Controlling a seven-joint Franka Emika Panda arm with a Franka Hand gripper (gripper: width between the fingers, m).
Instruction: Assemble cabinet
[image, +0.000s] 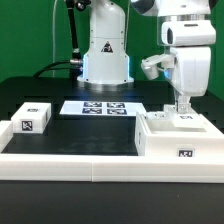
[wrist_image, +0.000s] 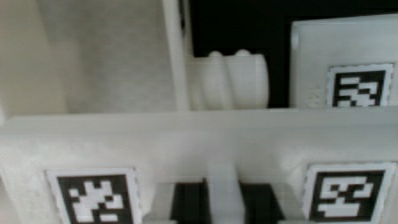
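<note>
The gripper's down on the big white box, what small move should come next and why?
Probably keep the hold and fit the white panel into the cabinet box. The gripper sits low on the cabinet box, and the wrist view shows the jaws seemingly straddling a white panel and pinching it.

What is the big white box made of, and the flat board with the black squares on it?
The cabinet box looks like matte white plastic: thick, smooth, opaque walls with soft edges and no grain. The marker board is a thin, flat white sheet with printed black tags. It could be plastic or stiff card; the look leaves that open.
</note>
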